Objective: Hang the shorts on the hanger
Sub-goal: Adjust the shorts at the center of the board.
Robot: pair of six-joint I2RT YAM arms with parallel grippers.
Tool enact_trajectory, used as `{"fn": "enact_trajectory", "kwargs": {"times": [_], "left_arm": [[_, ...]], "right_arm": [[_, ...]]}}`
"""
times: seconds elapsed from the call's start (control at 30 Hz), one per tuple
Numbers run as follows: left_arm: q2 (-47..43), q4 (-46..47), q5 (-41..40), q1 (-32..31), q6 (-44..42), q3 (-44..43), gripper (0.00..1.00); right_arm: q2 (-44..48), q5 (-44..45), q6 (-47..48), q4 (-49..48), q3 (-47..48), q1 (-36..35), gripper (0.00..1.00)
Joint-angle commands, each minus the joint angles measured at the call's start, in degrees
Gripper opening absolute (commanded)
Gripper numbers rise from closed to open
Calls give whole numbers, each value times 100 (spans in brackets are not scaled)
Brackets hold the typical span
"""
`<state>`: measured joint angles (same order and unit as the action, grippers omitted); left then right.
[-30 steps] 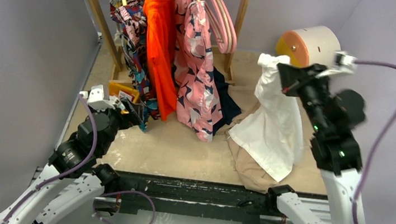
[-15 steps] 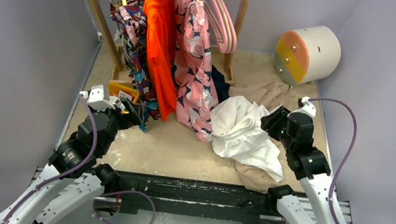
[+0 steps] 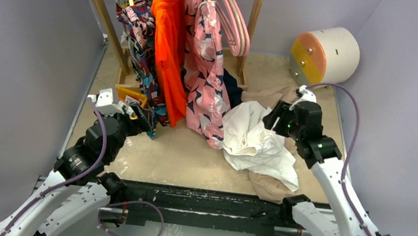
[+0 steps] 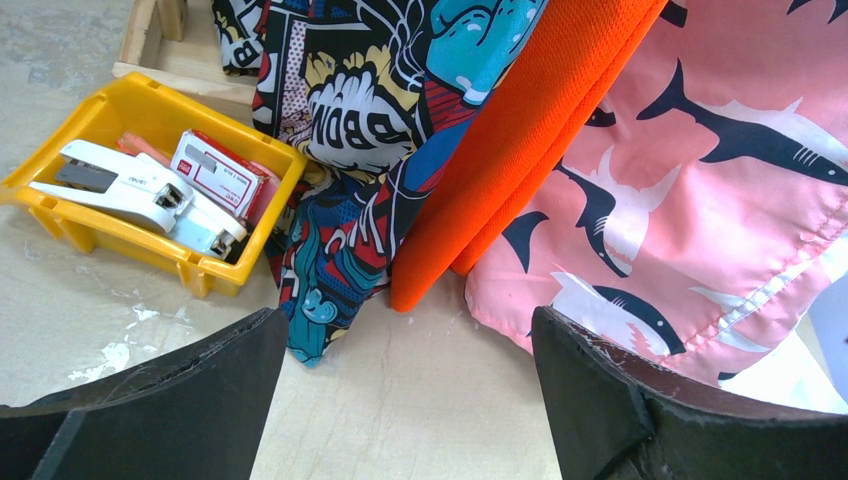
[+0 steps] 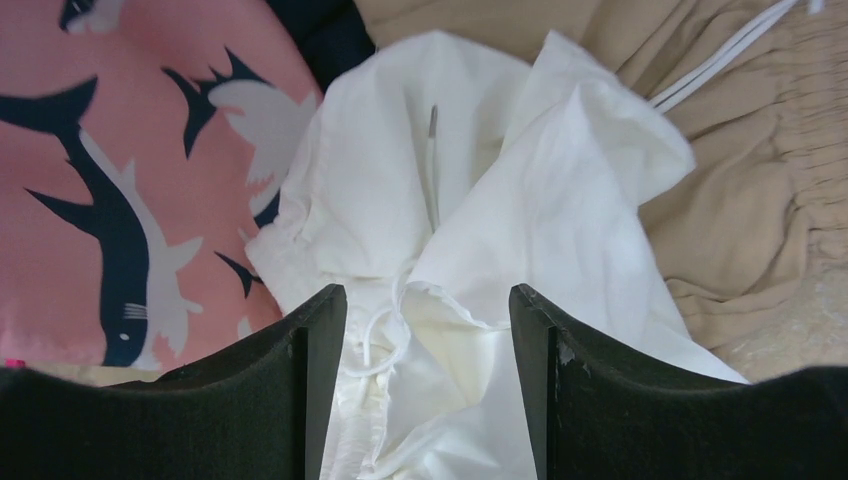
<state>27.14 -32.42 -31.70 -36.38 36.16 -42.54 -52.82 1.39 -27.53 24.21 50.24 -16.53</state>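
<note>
The white shorts (image 3: 258, 142) lie in a crumpled heap at the table's right middle, partly on a tan garment, with a drawstring loop showing in the right wrist view. My right gripper (image 3: 272, 119) hovers just over the heap's right side, open. Its fingers (image 5: 300, 360) stand above the white fabric (image 5: 470, 200) without pinching it. A pink hanger (image 3: 238, 23) hangs bare on the rack at the back. My left gripper (image 3: 138, 119) is open by the hanging clothes, with bare table between its fingers (image 4: 600, 380).
On the rack hang a comic-print garment (image 3: 138, 33), an orange one (image 3: 168, 54) and a pink shark-print one (image 3: 205, 88). A yellow bin (image 4: 60, 215) with a stapler sits at the left. The tan garment (image 5: 760, 200) lies under the shorts. A round drawer unit (image 3: 325, 54) stands back right.
The right arm came down from high at the back right with the shorts lifted, then let them fall in a heap and opened its jaws. The left arm barely moved.
</note>
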Motion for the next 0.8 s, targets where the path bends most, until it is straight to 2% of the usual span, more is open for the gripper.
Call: {"fn": "enact_trajectory", "kwargs": {"times": [0.0, 0.1, 0.3, 0.47, 0.77], "left_arm": [[7, 151, 5, 30, -65, -73, 90], [35, 156, 7, 26, -72, -78, 90], [117, 151, 34, 28, -79, -93, 90], [77, 143, 24, 26, -59, -86, 90], [105, 154, 48, 26, -68, -87, 90]], "right_arm": [[-119, -843, 434, 19, 321, -322, 67], [-326, -942, 536, 465, 761, -776, 69], [-644, -233, 488, 1213, 1280, -1681, 73], [-780, 867, 202, 1995, 1432, -2037, 73], [-746, 1179, -200, 2945, 1792, -2413, 72]]}}
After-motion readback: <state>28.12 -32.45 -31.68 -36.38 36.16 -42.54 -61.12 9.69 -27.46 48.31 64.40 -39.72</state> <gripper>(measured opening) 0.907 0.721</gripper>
